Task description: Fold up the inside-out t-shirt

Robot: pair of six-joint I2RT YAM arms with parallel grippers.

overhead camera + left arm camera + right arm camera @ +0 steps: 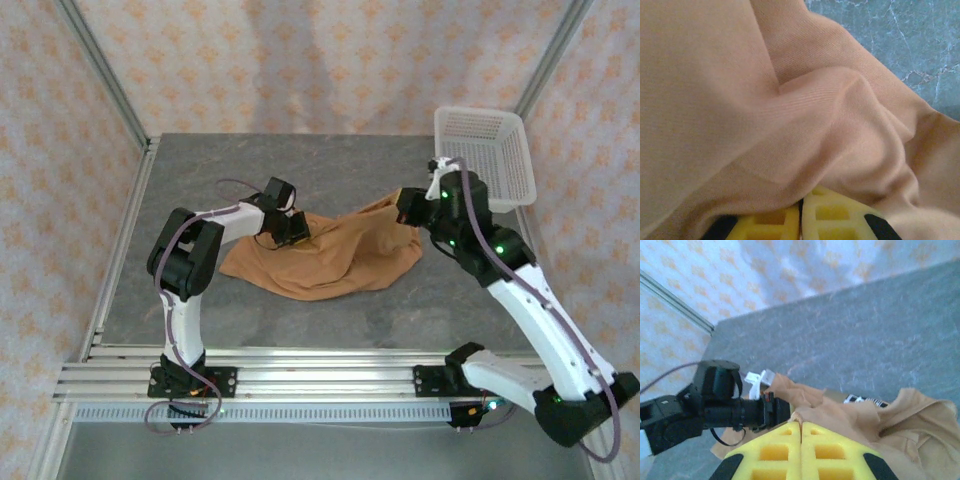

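Left end effector: my left end effector (290, 230) is down at the left-rear edge of the heap. Its yellow fingers (775, 220) are pressed together, and cloth bunches up right at their tips (801, 205), so I am pinching a fold.
Right end effector: my right end effector (408, 207) is at the right-rear corner of the garment. Its yellow fingers (830, 450) meet along a closed seam (800, 427), with a ridge of cloth caught at the tips.
T-shirt: the orange-tan t-shirt (330, 255) lies crumpled in the middle of the surface (300, 170), between my two arms. Its right side slopes up toward the right end effector. Close to the left wrist camera it is soft overlapping folds (790, 100). From the right wrist it is a rumpled mass (855, 420) just past my fingers.
Label: a small white label (865, 400) with dark markings shows among the folds.
Surface: grey, marbled (900, 35), bare around the shirt (865, 330).
Basket: a white mesh basket (485, 150) sits tilted at the far right corner, apart from the shirt.
Left arm: seen from my right wrist, it reaches in from the left (715, 400).
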